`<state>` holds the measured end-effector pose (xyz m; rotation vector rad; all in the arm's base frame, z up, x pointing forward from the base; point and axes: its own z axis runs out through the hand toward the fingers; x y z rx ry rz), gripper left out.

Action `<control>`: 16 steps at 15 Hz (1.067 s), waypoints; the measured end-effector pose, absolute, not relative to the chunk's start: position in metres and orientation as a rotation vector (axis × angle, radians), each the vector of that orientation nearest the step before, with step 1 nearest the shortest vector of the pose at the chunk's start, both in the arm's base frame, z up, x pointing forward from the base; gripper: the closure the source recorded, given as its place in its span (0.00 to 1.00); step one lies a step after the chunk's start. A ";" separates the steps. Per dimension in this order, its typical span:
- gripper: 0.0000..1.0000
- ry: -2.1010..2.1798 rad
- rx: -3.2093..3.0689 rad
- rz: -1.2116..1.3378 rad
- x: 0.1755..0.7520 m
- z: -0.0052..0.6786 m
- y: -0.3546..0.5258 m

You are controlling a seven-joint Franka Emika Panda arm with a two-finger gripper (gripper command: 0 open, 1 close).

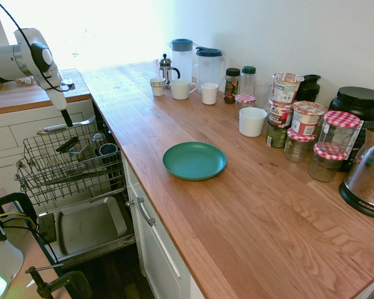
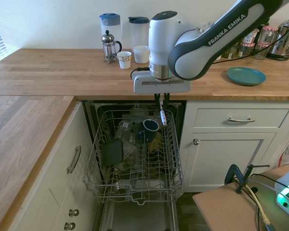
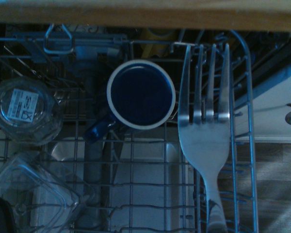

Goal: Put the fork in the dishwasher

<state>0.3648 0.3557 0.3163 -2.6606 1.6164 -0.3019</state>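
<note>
My gripper (image 2: 161, 102) hangs straight down over the back right part of the dishwasher's pulled-out wire rack (image 2: 135, 185), shut on the fork (image 2: 163, 117). The silver fork is held roughly level, tines toward the counter at the back, just above the rack's rear edge. In the wrist view the fork (image 3: 207, 145) fills the right side, its tines over the rack wires beside a blue mug (image 3: 140, 94). From the first exterior view the gripper (image 1: 67, 119) shows as dark fingers above the rack (image 1: 34, 180), with the grey inner door (image 1: 87, 227) lying open below; the fork cannot be made out there.
The rack holds a blue mug (image 2: 150, 126), clear plastic containers (image 3: 24, 109) and a dark box (image 2: 113, 151). The wooden counter (image 1: 249, 218) carries a teal plate (image 1: 194, 161), mugs, jars, jugs and a kettle (image 1: 368, 180). White drawers (image 2: 241, 118) flank the dishwasher.
</note>
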 end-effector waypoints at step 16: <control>1.00 1.622 -2.700 -0.136 0.370 0.143 0.378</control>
